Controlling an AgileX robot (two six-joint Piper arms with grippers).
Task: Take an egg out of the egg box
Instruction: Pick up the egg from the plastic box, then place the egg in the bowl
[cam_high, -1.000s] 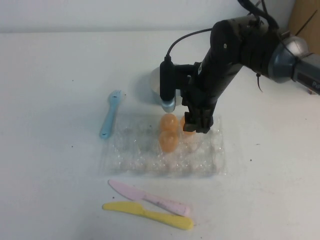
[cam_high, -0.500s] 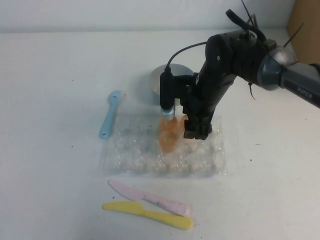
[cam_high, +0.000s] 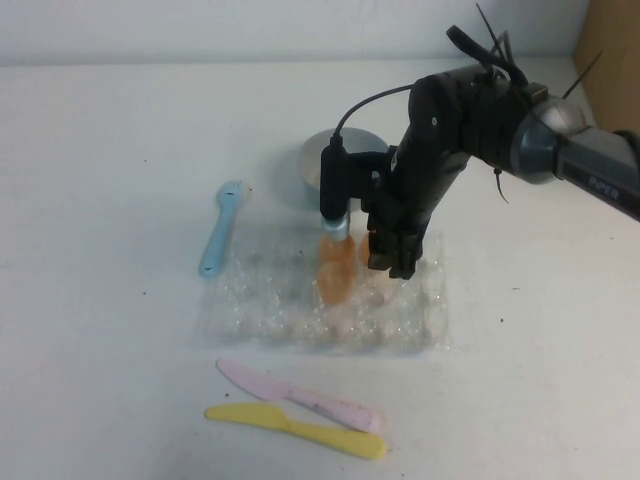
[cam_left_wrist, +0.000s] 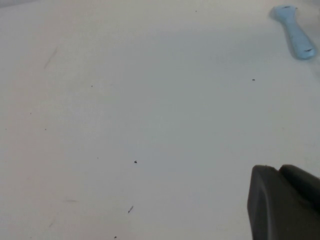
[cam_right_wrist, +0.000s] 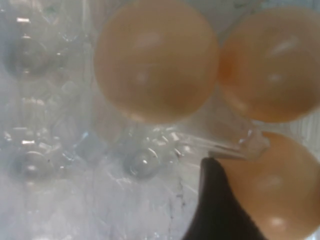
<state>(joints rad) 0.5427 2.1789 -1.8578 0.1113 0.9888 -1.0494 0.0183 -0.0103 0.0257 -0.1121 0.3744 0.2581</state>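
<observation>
On the white table (cam_high: 100, 150), the left gripper (cam_left_wrist: 285, 202) shows only in its own wrist view, as a dark finger edge over bare tabletop, and it is clenched on nothing. A light blue plastic fork (cam_high: 220, 228) lies just left of the egg box (cam_high: 270, 305), a clear crinkly tray of round cups near the table's middle. In front of the box lie a pink plastic knife (cam_high: 297, 394) and a yellow plastic knife (cam_high: 300, 431), side by side. Behind the box sits a round grey bowl (cam_high: 312, 160). The right gripper (cam_high: 392, 262) is lowered into the box's back-right cups, one dark fingertip (cam_right_wrist: 215, 200) touching the egg (cam_right_wrist: 265, 190); whether it is grasping cannot be told. Two more eggs (cam_right_wrist: 156, 59) sit in adjoining cups.
</observation>
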